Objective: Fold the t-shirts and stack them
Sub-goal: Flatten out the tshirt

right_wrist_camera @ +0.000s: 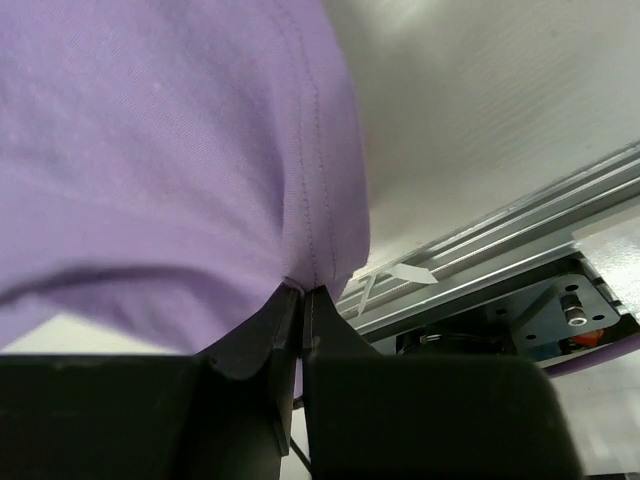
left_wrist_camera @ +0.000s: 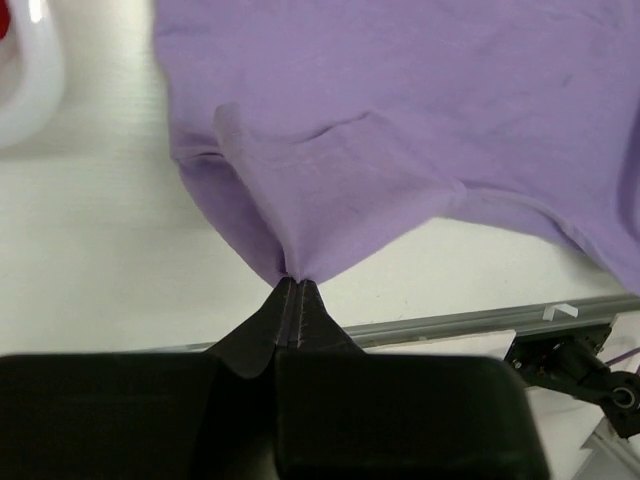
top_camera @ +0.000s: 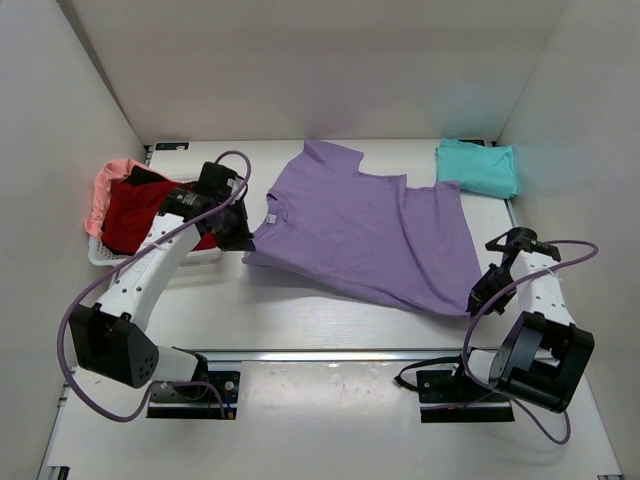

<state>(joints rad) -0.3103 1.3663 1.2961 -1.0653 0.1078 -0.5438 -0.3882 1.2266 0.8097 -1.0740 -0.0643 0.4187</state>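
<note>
The large lavender-purple t-shirt (top_camera: 370, 235) lies spread across the table's middle, collar at the left. My left gripper (top_camera: 240, 240) is shut on its near left sleeve; the pinched cloth (left_wrist_camera: 320, 200) rises from the closed tips in the left wrist view. My right gripper (top_camera: 478, 300) is shut on the shirt's near right hem corner (right_wrist_camera: 300, 180). A folded teal t-shirt (top_camera: 478, 165) lies at the back right. A red t-shirt (top_camera: 135, 210) and a salmon-pink t-shirt (top_camera: 105, 185) sit in the basket at the left.
The white plastic lattice basket (top_camera: 105, 257) stands at the left, close behind my left arm; its rim shows in the left wrist view (left_wrist_camera: 30, 90). A metal rail (top_camera: 330, 355) runs along the near edge. White walls enclose the table on three sides.
</note>
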